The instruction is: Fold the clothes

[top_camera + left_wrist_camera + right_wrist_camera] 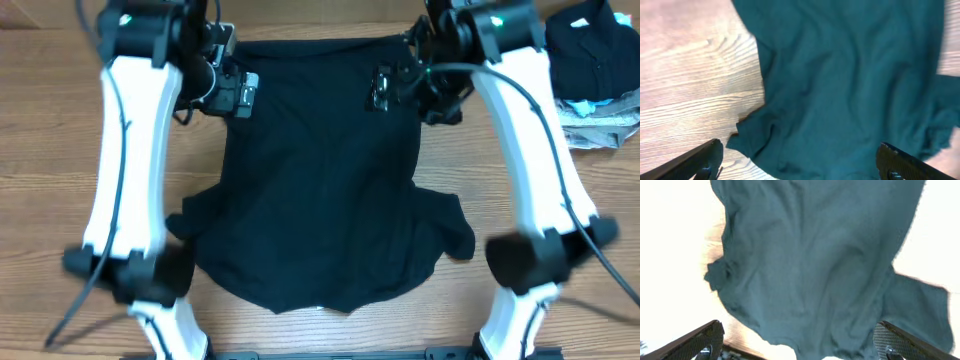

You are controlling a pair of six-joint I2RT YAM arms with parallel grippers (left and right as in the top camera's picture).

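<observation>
Our arms sit closest to the overhead lens: left arm (130, 160) and right arm (535, 150), two in all, white with black joints, their bases cut off at the bottom edge. Between them one black shirt (320, 180) lies spread flat in the middle of the table (50, 150). Its long axis runs straight away from us. The hem (310, 48) is at the far end and the rounded shoulder end is nearest our bases. One sleeve (192, 215) sticks out on our left and a second on our right.

We have the left gripper (243, 95) over the hem's left corner. The right gripper (382, 88) is over the cloth just inside the right corner. The wrist views show the left fingers (702, 159) and the right fingers (700, 337) spread wide apart with nothing pinched between them, and the shirt lies below and beyond. No fingertip touches the cloth.

At the far right corner of the table we count two more pieces. A black garment (595, 45) touches a grey garment (600, 118), and the frame edge cuts both.

Both wrist pictures are soft with blur, and the shirt reads teal in them. The right wrist view is washed out white around the cloth, so the wood grain is lost there. From above, the grippers hide the hem corners.
</observation>
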